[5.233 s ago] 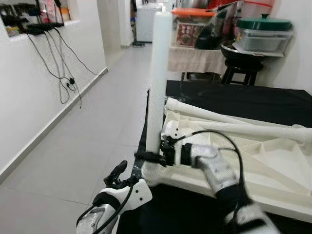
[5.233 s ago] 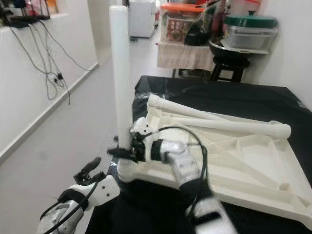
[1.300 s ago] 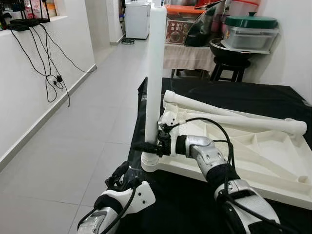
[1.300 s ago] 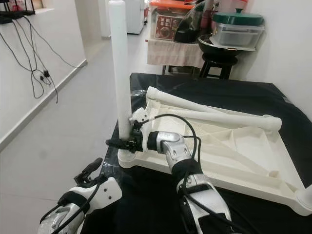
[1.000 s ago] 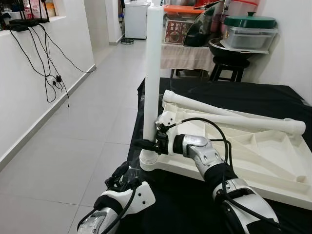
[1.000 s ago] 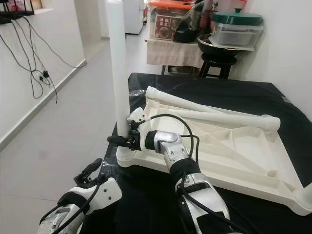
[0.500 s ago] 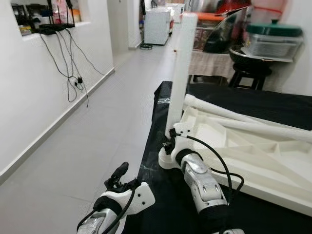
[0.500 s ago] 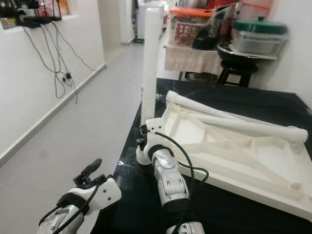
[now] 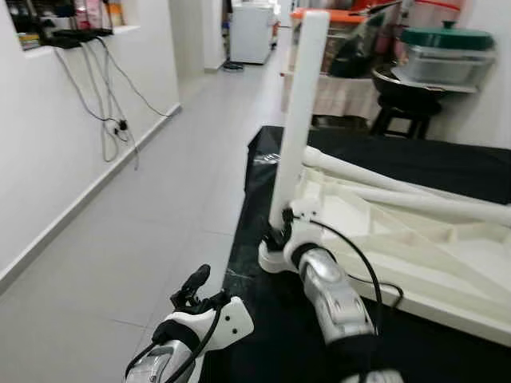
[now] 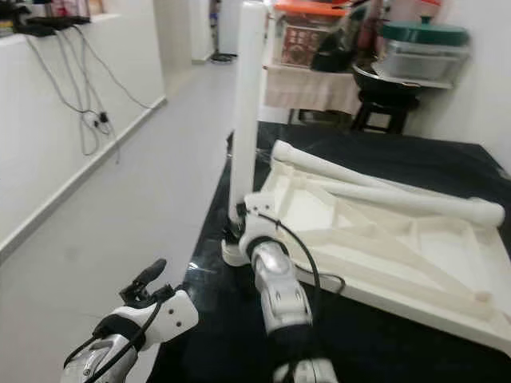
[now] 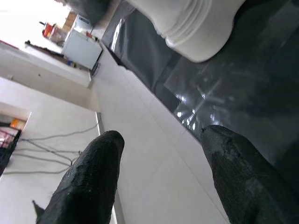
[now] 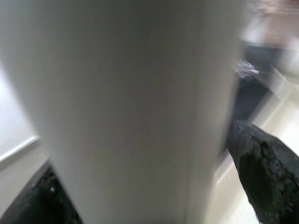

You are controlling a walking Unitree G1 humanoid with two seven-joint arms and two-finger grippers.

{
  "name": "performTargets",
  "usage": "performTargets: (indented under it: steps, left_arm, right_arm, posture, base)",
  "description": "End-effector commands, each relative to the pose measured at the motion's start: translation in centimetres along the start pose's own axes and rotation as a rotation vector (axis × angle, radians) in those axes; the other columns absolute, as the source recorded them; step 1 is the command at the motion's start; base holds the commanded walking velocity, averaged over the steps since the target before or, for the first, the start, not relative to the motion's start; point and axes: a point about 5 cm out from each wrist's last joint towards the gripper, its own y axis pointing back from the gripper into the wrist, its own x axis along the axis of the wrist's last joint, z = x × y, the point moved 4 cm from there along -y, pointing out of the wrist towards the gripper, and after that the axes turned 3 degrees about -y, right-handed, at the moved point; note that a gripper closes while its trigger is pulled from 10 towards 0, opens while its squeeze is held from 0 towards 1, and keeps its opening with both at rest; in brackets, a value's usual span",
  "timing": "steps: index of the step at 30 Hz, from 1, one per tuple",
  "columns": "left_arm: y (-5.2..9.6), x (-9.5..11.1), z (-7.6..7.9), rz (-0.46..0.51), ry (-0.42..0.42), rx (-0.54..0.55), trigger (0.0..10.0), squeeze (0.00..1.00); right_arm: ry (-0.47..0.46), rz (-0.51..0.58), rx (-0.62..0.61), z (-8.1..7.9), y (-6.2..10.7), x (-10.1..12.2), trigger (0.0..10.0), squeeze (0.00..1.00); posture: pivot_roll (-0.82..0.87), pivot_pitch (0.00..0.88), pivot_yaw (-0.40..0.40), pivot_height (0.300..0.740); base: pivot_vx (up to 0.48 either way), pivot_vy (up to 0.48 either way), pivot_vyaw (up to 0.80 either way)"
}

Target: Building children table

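The right gripper (image 9: 278, 237) was clenched around the base of the upright white leg (image 9: 298, 104), its fingers (image 12: 264, 168) flanking the tube in the right wrist view. That leg stood in the near-left corner socket (image 9: 270, 259) of the upturned white tabletop (image 10: 375, 247), which lay on the black-covered table (image 10: 399, 155). Beyond, two more white legs (image 10: 383, 195) lay loose across the tabletop's ribbed underside, pointing toward the far right, not yet fitted. The left gripper (image 9: 194, 289) hung low at the near left over the tiled floor (image 9: 152, 207), released and holding nothing, its fingers (image 11: 88, 182) spread apart well short of the corner socket. By the look of it, one leg was seated or nearly so, and the remaining legs were left to mount before the table could be turned upright.
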Motion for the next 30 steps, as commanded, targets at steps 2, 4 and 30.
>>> performTargets:
  steps: [2, 4, 30]
  left_arm:
    - [-0.1, -0.1, 0.3, -0.007, -0.002, -0.013, 10.0, 0.0]
    - [-0.1, -0.1, 0.3, -0.007, -0.002, -0.013, 10.0, 0.0]
    - [-1.0, -0.7, 0.3, -0.015, -0.002, -0.01, 10.0, 0.0]
  right_arm:
    - [-0.013, 0.031, 0.23, -1.0, -0.4, 1.1, 10.0, 0.0]
    - [-0.02, 0.027, 0.272, -1.2, -0.4, 1.3, 10.0, 0.0]
    - [0.037, -0.144, 0.58, -1.5, 0.3, -0.9, 0.0, 0.0]
  posture:
    - [0.09, 0.0, -0.077, 0.74]
    - [0.09, 0.0, -0.077, 0.74]
    - [0.08, 0.0, -0.072, 0.74]
  base:
    - [0.0, 0.0, 0.0]
    - [0.0, 0.0, 0.0]
    - [0.0, 0.0, 0.0]
